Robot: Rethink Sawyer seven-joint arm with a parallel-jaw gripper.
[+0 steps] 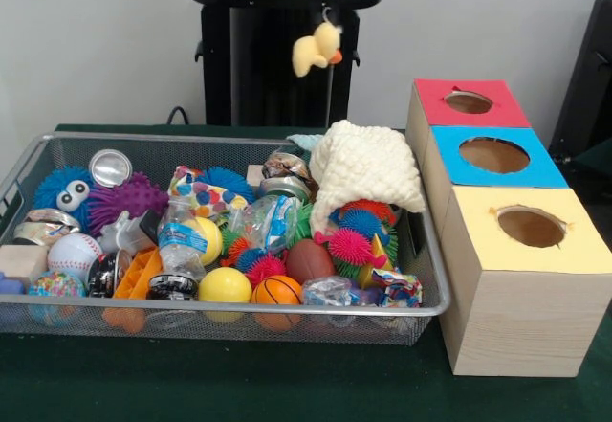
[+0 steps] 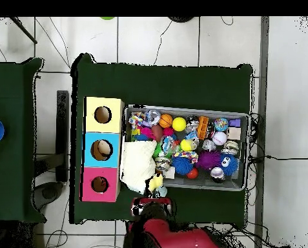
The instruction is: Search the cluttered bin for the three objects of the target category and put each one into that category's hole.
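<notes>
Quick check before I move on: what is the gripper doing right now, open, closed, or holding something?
Gripper: high above the wire bin, with a yellow duck toy hanging from it; it is shut.

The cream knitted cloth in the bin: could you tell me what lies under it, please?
Spiky pom balls in blue, pink and red poke out below the cream cloth in the wire bin. Whatever lies deeper under it is covered.

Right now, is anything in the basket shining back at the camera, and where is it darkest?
Front view: the round silver lid and the plastic bottle catch the light, and the rim of the wire basket glints. Overhead view: the white floor is brightest, while the red box's hole is dark inside.
</notes>
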